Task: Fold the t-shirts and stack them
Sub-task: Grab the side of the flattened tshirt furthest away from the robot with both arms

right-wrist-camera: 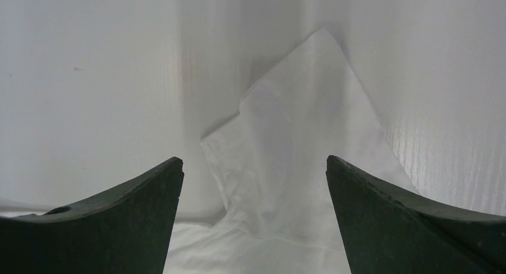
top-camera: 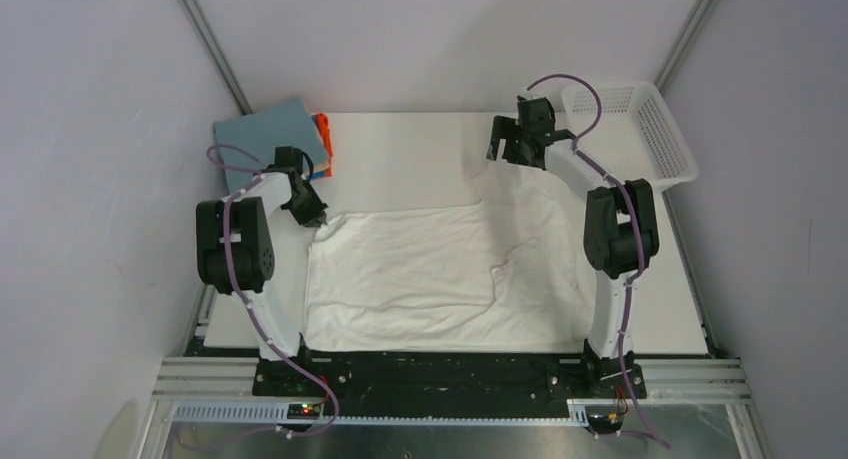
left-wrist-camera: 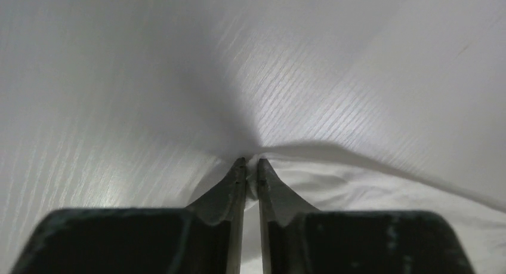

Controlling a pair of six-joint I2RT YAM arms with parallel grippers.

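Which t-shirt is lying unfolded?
The white t-shirt, spread across the table; the blue-grey t-shirt and orange t-shirt sit folded in the far-left stack.

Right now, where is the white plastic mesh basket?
In the top view, the white plastic mesh basket sits at the far right corner of the table, just right of the right gripper.

Overhead, I get only slivers of the orange t-shirt (top-camera: 322, 129) and the bright blue t-shirt (top-camera: 319, 173) at the table's 10 o'clock, because the blue-grey t-shirt (top-camera: 262, 131) covers the rest of both. My right arm (top-camera: 620, 229) hides the 3 o'clock edge of the white t-shirt (top-camera: 420, 269). On the left wrist camera, the left gripper (left-wrist-camera: 252, 162) has its tips almost together at a cloth ridge. I can't tell whether any cloth is caught between them. That ridge runs out of frame at 3 o'clock.
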